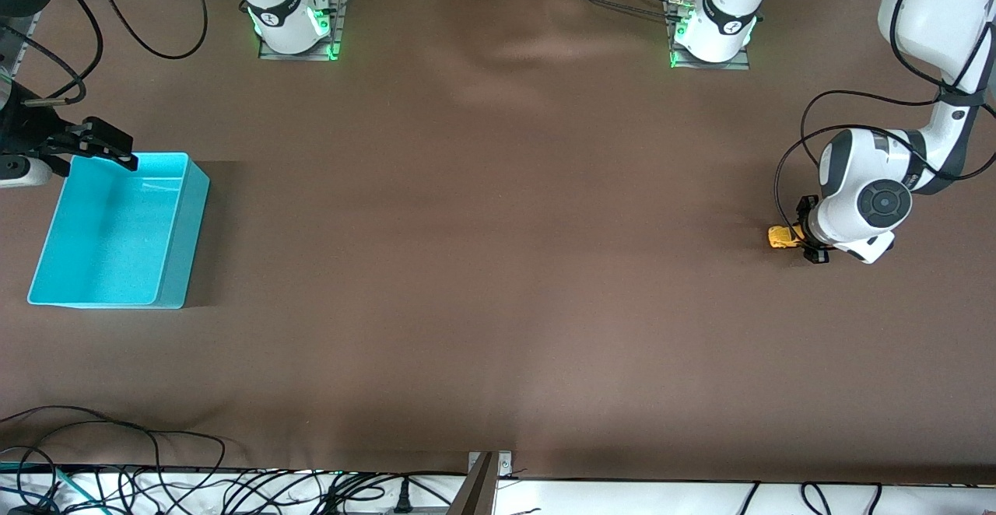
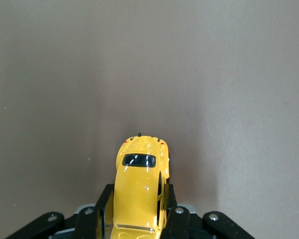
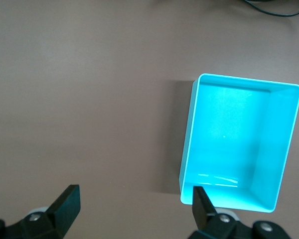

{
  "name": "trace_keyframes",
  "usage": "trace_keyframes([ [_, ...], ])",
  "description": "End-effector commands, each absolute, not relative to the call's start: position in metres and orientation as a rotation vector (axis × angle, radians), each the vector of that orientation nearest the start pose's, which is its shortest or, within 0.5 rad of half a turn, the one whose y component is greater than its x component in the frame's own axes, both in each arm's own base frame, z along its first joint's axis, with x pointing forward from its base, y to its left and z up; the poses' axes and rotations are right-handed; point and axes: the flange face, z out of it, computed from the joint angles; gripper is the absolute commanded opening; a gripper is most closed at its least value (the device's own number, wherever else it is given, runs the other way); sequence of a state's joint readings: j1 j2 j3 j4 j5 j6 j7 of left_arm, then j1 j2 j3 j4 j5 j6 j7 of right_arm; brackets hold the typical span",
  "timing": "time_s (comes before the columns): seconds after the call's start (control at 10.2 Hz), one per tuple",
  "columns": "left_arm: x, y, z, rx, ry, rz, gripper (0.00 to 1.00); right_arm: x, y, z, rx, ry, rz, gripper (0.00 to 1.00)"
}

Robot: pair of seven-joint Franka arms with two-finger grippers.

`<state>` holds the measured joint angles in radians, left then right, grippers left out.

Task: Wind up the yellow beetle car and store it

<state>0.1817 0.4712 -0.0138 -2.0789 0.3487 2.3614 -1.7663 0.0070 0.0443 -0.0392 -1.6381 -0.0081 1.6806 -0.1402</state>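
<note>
I see the left claw point(image 1: 801, 241) pinching the small glossy yellow beetle-shaped toy car point(image 1: 780, 236) low at the brown desk point(image 1: 498, 266), well apart from the empty turquoise rectangular plastic bin point(image 1: 175, 250). The right claw point(image 1: 105, 148) waits spread wide over that bin's rim, at the right arm's end.

The middle of the brown table point(image 1: 498, 266) is bare cloth from the upper edge of the front view to the lower edge, so I can pass there freely. At middle left stands the turquoise bin point(image 1: 175, 250), open on top, and my right gripper point(image 1: 105, 145) hangs with spread fingers over its upper corner. At middle right my left gripper point(image 1: 805, 241) sits low, clamped on the yellow beetle car point(image 1: 780, 236). Loose cables point(image 1: 117, 453) lie along the lower left edge.
</note>
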Motion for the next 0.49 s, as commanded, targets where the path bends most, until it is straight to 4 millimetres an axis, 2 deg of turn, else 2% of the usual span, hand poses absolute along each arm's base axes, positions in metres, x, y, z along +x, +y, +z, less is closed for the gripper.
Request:
trace_keyframes([
  [0.0,0.5731,0.1261,0.1231,2.322,2.506,0.085,0.0,0.5745,-0.02,0.58,-3.139,-0.196,0.003,1.0],
  [0.39,0.5753,0.1268,0.1251,2.331,2.49,0.081,0.0,0.5745,-0.0199,0.58,-3.139,-0.196,0.003,1.0],
])
